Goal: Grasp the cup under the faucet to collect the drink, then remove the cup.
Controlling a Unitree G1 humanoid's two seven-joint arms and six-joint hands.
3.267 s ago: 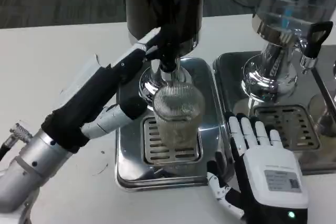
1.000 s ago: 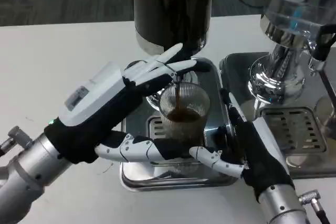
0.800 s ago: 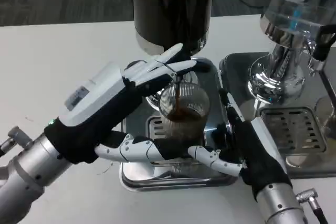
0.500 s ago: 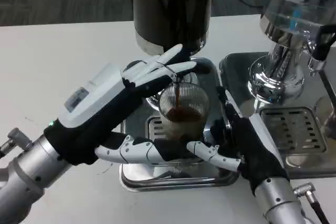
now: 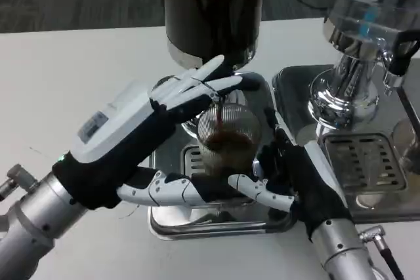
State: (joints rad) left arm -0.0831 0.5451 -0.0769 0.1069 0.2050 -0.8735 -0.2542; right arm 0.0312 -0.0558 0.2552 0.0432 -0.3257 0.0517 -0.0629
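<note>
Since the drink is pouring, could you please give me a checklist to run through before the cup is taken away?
1. Cup sits under the faucet, catching the dark stream: ok.
2. Drink level below the rim: ok.
3. Right hand wrapped firmly on the cup's side: cannot tell.
4. Left hand has its fingers at the faucet: ok.
5. Flow stopped before removal: not ok, stream is running.
6. Cup upright on the drip tray: ok.
</note>
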